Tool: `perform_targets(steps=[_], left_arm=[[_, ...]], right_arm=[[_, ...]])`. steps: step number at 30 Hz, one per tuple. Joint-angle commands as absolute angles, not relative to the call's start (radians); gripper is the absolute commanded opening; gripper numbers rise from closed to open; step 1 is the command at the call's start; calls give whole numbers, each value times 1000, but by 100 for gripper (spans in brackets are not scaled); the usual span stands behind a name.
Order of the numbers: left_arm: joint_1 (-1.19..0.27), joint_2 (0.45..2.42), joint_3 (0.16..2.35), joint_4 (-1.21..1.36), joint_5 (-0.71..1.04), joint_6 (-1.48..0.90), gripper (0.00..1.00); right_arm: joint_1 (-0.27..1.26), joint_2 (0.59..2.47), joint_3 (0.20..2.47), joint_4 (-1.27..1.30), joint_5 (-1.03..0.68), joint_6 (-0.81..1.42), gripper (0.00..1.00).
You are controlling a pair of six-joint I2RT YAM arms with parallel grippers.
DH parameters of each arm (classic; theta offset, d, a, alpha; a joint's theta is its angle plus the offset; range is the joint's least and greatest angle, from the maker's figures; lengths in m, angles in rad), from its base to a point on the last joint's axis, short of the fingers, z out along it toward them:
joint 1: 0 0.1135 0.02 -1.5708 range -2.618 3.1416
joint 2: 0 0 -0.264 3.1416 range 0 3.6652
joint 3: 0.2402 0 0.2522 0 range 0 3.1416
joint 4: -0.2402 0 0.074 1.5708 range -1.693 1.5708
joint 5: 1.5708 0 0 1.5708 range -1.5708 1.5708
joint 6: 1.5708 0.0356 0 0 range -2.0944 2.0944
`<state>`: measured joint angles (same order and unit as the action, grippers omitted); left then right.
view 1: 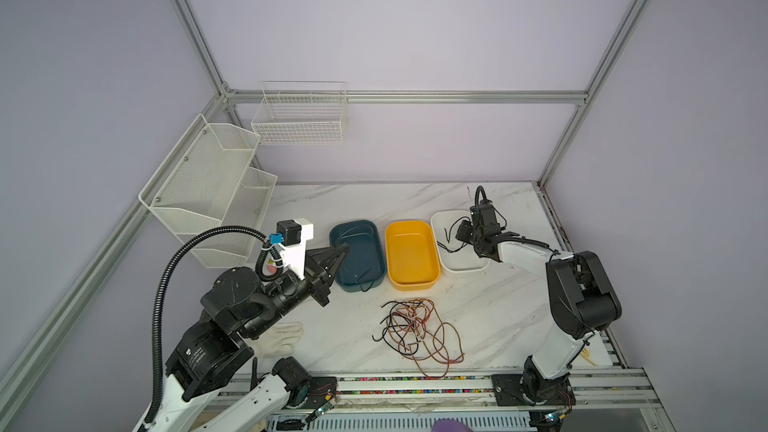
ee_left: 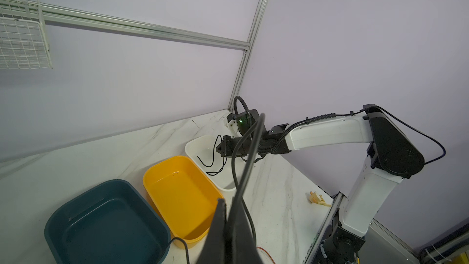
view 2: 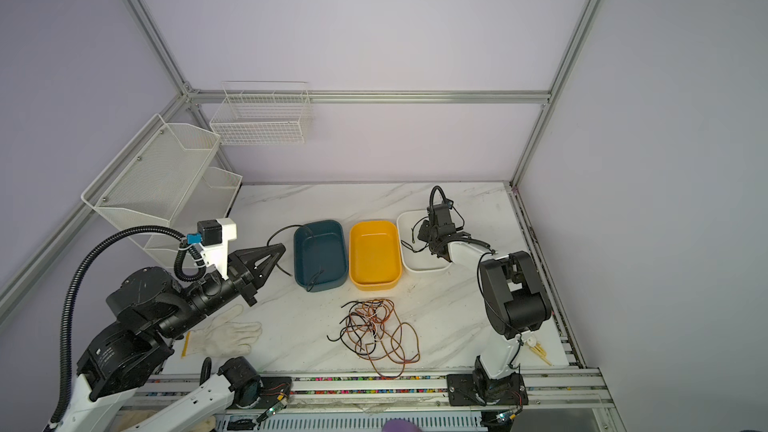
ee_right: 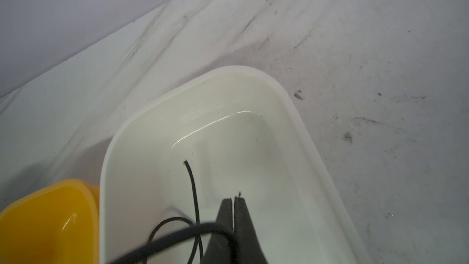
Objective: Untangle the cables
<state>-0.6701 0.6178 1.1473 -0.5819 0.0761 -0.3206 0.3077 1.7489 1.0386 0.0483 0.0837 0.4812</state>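
Right wrist view: a black cable (ee_right: 195, 194) is pinched in the jaws of the right gripper (ee_right: 233, 199) over the white tray (ee_right: 302, 125) beside the yellow tray (view 1: 411, 255). A second black cable (ee_left: 246, 168) is likewise pinched by the left gripper (ee_left: 225, 206) left of that tray. Tangled cables (view 1: 419, 332) are heaped before it on the counter (view 1: 478, 317).

A white worktop (view 1: 490, 305) veined in grey carries a dark teal tray (view 1: 357, 243), a yellow tray (view 1: 411, 251), a white tray (view 1: 459, 263) and black, orange-brown and white cables (view 1: 409, 320), plus a cream glove (view 2: 224, 336).
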Motion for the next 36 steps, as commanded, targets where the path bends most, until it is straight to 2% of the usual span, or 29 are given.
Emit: perform_targets(steps=[1,8,12,21,36], left_arm=[[-669,626,1127,-520,99,-314,0],[-671,640,1123,-513,106,-315,0],[-669,651,1123,-507,114,-318,0],[-670,681,1140,-499,131,-322,0],[-671,817,1217,-432,182,-320,0]], right_arm=[[303,1748,1062,-12,83,468,7],[304,1684,1048,-58,105,443,35],[304,1652,1054,-93,114,431,47],[304,1614,1075,-164,95,407,51],[310,1330,1050,-216,-19,366,54]])
